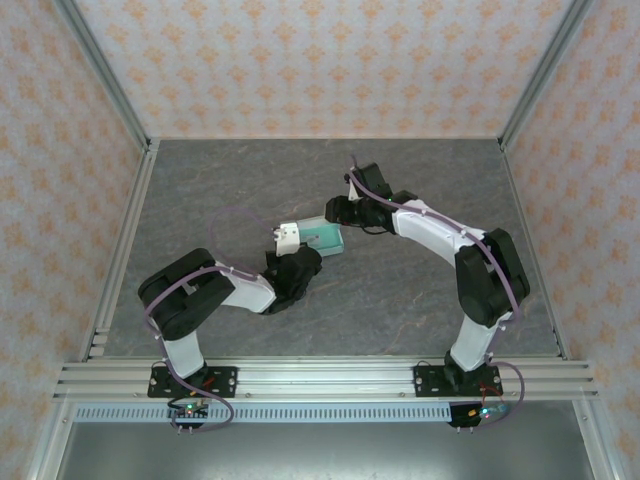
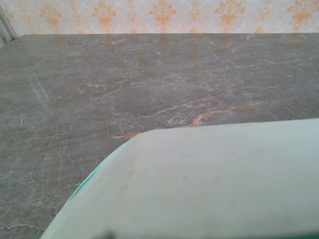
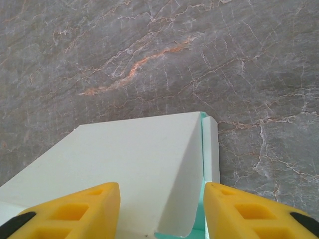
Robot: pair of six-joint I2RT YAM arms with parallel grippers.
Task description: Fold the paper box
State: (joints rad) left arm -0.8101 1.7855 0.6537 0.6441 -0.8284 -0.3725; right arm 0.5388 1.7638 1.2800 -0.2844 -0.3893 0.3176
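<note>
The pale mint-blue paper box (image 1: 326, 238) lies mid-table between my two grippers. My left gripper (image 1: 299, 259) sits at its near-left end. In the left wrist view a pale panel of the box (image 2: 209, 184) spreads right in front of the lens and hides the fingers. My right gripper (image 1: 341, 211) comes in from the far right. In the right wrist view it is open (image 3: 162, 201), and its yellow fingers (image 3: 82, 211) straddle the box (image 3: 129, 164) without pressing it. A folded panel slopes down to a narrow side flap (image 3: 210, 149).
The grey marbled tabletop (image 1: 420, 190) runs out to aluminium frame rails (image 1: 120, 250) on the sides and a rail at the near edge. Patterned walls close in the back and both sides. Bare surface lies behind and to the right of the box.
</note>
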